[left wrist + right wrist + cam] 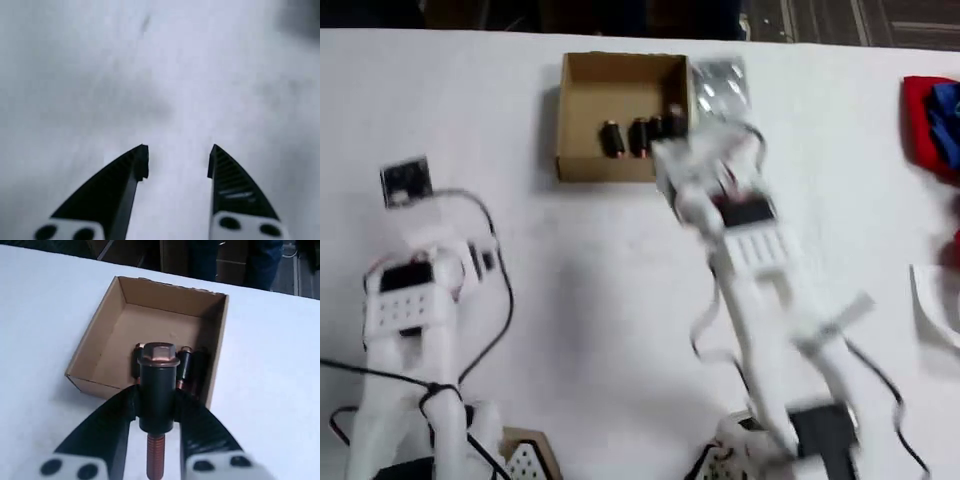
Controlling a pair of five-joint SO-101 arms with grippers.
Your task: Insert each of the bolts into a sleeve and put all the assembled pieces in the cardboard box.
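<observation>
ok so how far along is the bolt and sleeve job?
Done: about three assembled pieces lie in the cardboard box. In hand: the right gripper is shut on another bolt seated in its sleeve, by the box's near corner. Left: drop that one in. The left gripper is open over the table, holding nothing.

High cam: fixed overhead, looking down on the white table [600, 260] from the near side. Left wrist cam: close over the table, aimed down past the left gripper [178, 150]. Right wrist cam: low, close, facing far past the right gripper [156, 392] and its copper bolt in a black sleeve [157, 370] into the open brown cardboard box [97, 347]. Box shared with high cam.
</observation>
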